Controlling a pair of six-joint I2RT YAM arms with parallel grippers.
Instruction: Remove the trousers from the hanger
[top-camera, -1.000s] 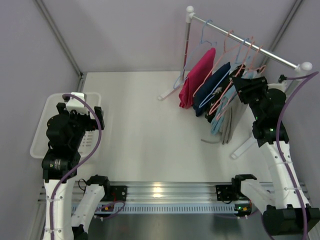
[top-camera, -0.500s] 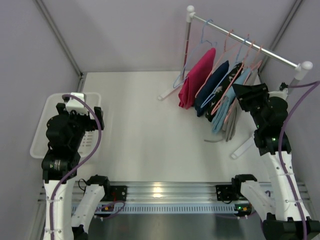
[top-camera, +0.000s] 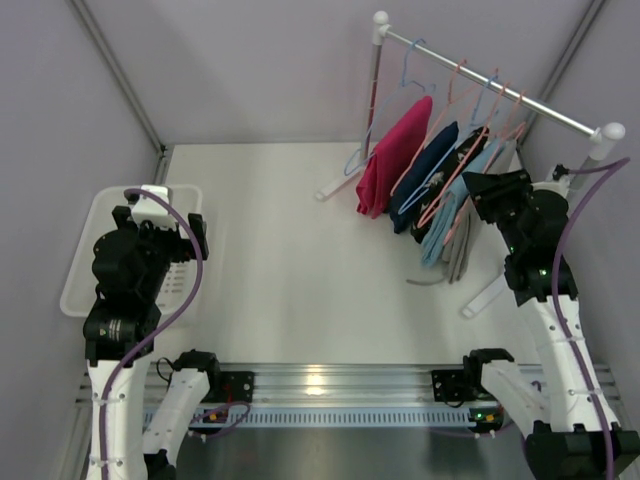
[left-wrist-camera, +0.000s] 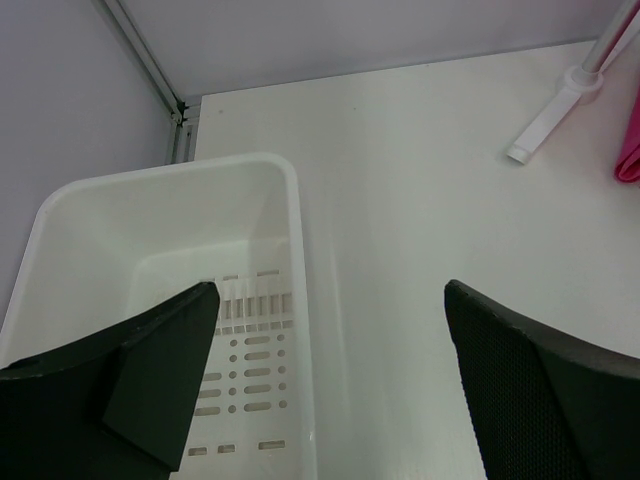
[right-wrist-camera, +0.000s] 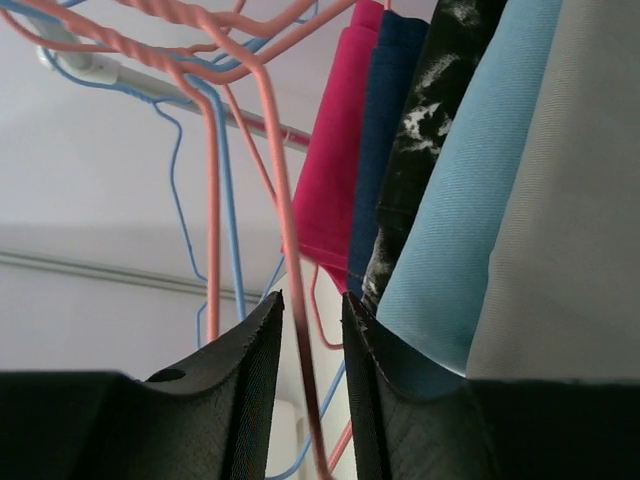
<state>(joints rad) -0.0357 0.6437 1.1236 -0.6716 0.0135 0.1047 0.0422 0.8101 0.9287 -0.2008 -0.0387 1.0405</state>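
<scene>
Right gripper (right-wrist-camera: 312, 300) slightly parted, pink hanger wire (right-wrist-camera: 281, 200) between fingers, not clamped. Sky-blue trousers (right-wrist-camera: 470, 220) and grey trousers (right-wrist-camera: 570, 220) hang close beside it. Left gripper (left-wrist-camera: 330, 290) wide open over white bin (left-wrist-camera: 290, 200).

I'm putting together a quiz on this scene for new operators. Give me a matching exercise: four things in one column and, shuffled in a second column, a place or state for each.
Column one
1 left gripper
2 right gripper
3 magenta garment
4 sky-blue trousers

Column two
A hangs between the black patterned cloth and the grey trousers
B wide open over the white bin
C leftmost garment on the rail
D straddles a pink hanger wire

Pairs: 1-B, 2-D, 3-C, 4-A
</scene>
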